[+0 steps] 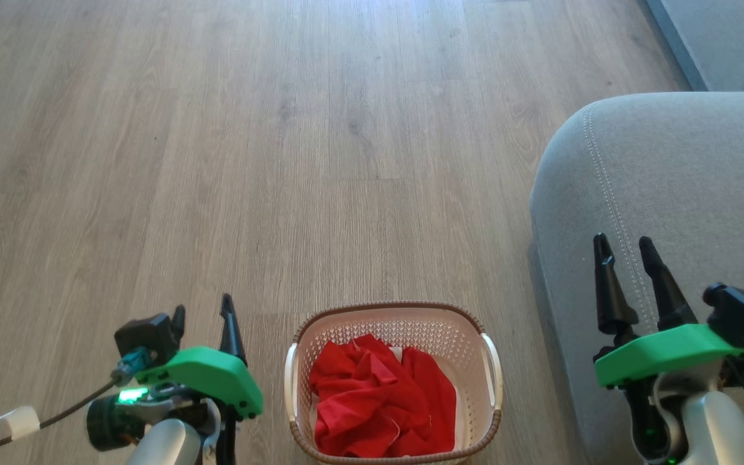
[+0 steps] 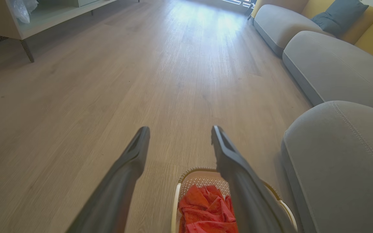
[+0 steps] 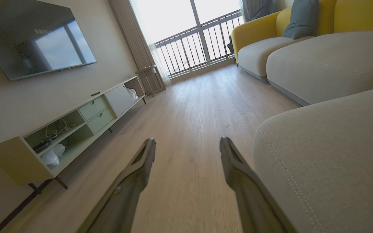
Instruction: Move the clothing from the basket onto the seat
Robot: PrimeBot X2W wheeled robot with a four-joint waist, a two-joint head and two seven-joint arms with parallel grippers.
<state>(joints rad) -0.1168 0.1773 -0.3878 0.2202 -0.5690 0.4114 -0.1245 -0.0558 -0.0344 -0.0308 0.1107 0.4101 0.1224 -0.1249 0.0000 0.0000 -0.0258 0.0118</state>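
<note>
The red clothing (image 1: pixel 382 397) lies crumpled inside the cream basket (image 1: pixel 491 361), which stands on the wood floor at the bottom centre of the head view. To its right rises the grey seat (image 1: pixel 682 181) with pale stitching. My left gripper (image 1: pixel 204 313) hangs open to the left of the basket, holding nothing. In the left wrist view the clothing (image 2: pixel 206 210) and basket (image 2: pixel 175 200) sit low between my open left gripper (image 2: pixel 180 131) fingers. My right gripper (image 1: pixel 624 242) stands open over the seat's front edge, empty. In the right wrist view the seat (image 3: pixel 329 155) lies to the right of my right gripper (image 3: pixel 186 140).
Bare wood floor (image 1: pixel 281 142) stretches ahead. More grey sofa cushions (image 2: pixel 332 68) with yellow backs line the right side. A low TV cabinet (image 3: pixel 76 129) stands along the left wall under a wall-mounted screen (image 3: pixel 34 35). A cable (image 1: pixel 55 420) trails from my left wrist.
</note>
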